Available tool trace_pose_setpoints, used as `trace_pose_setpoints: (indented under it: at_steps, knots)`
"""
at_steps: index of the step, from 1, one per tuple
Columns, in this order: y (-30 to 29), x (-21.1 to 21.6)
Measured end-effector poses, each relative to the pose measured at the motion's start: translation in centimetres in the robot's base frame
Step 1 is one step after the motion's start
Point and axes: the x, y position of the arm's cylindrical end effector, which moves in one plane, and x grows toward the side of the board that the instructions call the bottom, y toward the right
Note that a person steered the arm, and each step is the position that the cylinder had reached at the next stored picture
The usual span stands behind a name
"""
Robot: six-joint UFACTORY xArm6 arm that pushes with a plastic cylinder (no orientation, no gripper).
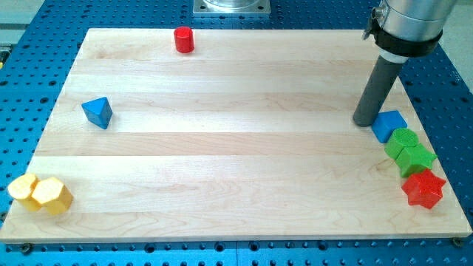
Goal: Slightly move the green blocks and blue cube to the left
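Note:
The blue cube (pixel 388 125) sits near the board's right edge. Two green blocks lie just below it, touching: a rounded green block (pixel 403 140) and a green star-like block (pixel 415 158). My tip (pixel 365 122) is the lower end of the dark rod, standing on the board right against the blue cube's left side, at its upper left.
A red star block (pixel 423 189) lies just below the green blocks by the right edge. A red cylinder (pixel 184 39) stands at the top. A blue triangular block (pixel 97 112) is at the left. Two yellow blocks (pixel 41 193) sit at the bottom-left corner.

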Motion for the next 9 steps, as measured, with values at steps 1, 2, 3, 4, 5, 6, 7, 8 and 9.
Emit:
trace_pose_setpoints:
  at_steps: [1,2,3,4,5,6,7,8,9]
  knots:
    - [0.0,0.3]
    - [0.0,0.3]
    - [1.8,0.3]
    - [2.4,0.3]
    - [1.7,-0.4]
    - [4.3,-3.5]
    - [13.4,-3.5]
    - [12.8,0.8]
    - [12.1,6.7]
